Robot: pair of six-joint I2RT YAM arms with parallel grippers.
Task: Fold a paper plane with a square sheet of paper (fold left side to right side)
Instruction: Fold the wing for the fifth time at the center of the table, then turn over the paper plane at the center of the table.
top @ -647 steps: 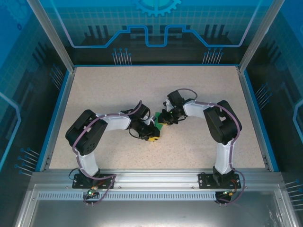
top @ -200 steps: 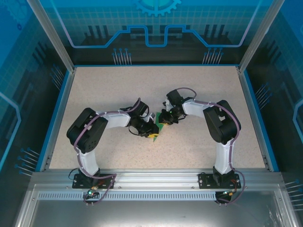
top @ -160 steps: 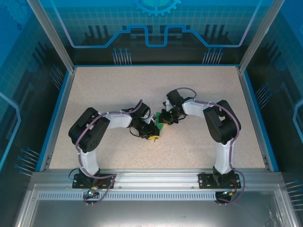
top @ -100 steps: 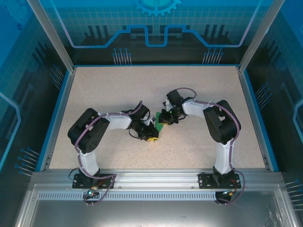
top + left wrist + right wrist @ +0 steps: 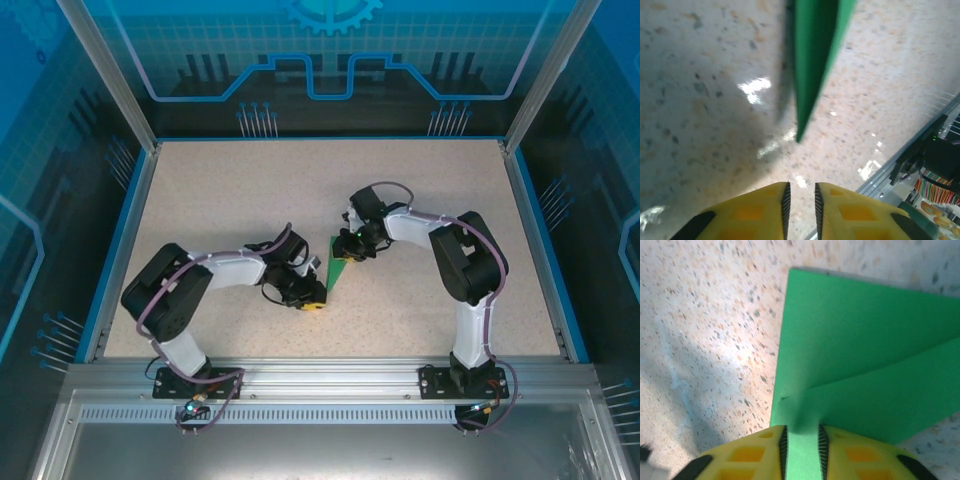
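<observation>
- From the top external camera, the thin bright green sheet of paper point(image 5: 337, 268), folded into a narrow pointed shape, lay near the middle of the speckled beige table point(image 5: 220, 200). Its tip pointed toward the arms' bases. The yellow-fingered left gripper point(image 5: 311, 298) sat low beside that tip. The right gripper point(image 5: 347, 246) met the sheet's wide far end. From this height I could not tell how either pair of jaws stood.
- In the left wrist view, the left gripper point(image 5: 800, 197) had its jaws slightly parted with a thin slit between them, released and empty. The bright green sheet of paper point(image 5: 815, 50) reached down to a sharp tip just ahead of the fingers and apart from them, casting a shadow on the table point(image 5: 705, 100).
- In the right wrist view, the right gripper point(image 5: 801, 440) was slightly open just above the bright green sheet of paper point(image 5: 855, 355), holding nothing. A strip of it showed through the empty gap between the ridged pads. One diagonal flap lay over the layer beneath, which rested flat on the table point(image 5: 705, 315).
</observation>
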